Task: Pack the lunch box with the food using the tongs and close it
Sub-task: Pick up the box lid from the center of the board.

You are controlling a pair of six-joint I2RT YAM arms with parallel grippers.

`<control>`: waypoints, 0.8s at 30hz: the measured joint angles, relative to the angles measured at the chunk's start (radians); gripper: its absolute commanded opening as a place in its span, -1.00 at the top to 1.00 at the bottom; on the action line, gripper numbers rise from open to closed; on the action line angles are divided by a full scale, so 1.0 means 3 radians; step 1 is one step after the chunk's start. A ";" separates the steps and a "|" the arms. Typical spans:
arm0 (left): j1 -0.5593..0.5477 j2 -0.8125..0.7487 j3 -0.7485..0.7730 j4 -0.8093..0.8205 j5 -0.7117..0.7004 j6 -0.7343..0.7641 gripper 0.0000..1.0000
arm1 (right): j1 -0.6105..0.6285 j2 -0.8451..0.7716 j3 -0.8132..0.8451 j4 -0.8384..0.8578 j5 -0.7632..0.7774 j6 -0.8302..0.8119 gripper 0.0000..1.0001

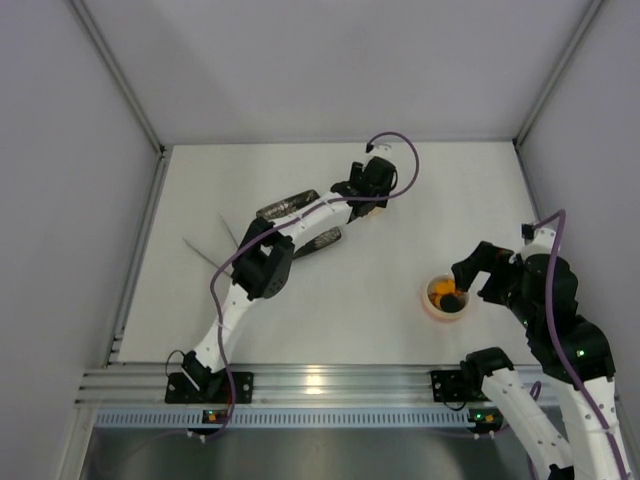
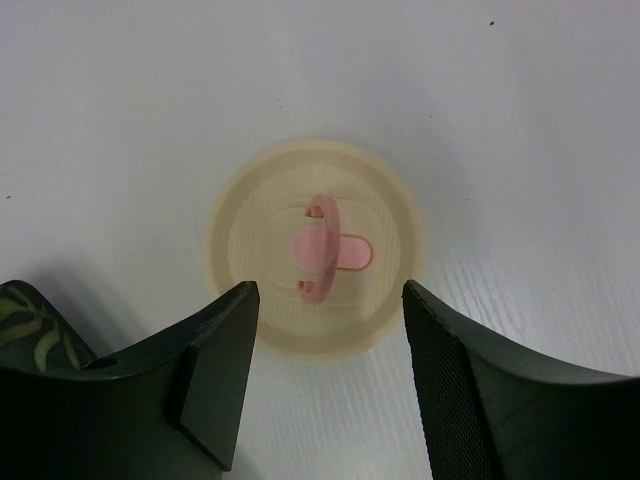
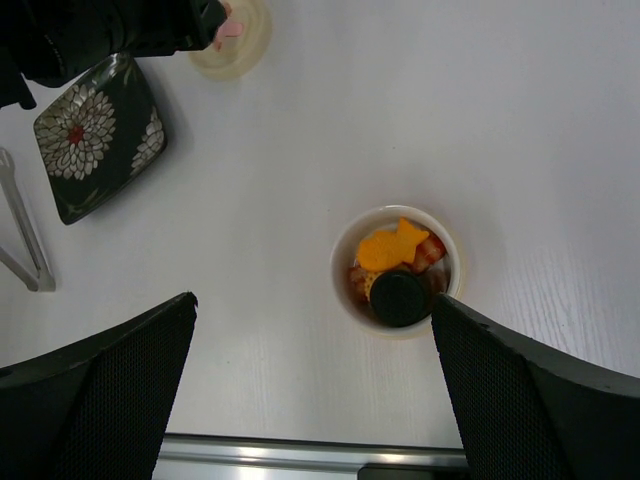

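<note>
Left gripper (image 2: 330, 295), open and empty, hangs over the round cream lid (image 2: 250, 230); its pink tab (image 2: 352, 252) points right. Right gripper (image 3: 312, 305) open too.

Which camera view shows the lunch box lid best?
The left wrist view: the lid fills the centre, pink mark clear, just beyond the open left hand. The right wrist view shows it small, partly covered at the top edge. The top view nearly hides it.
</note>
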 measured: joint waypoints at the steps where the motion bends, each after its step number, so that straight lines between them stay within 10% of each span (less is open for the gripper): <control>1: 0.0001 0.0042 0.0033 0.0003 -0.0010 0.0000 -0.28 | 0.0000 -0.0004 0.0000 0.0000 -0.0005 0.0000 -0.99; 24: 0.0001 0.0328 0.0224 0.0051 -0.0156 -0.0011 -0.07 | 0.0000 -0.0064 -0.0003 0.0000 -0.0033 0.0000 -0.99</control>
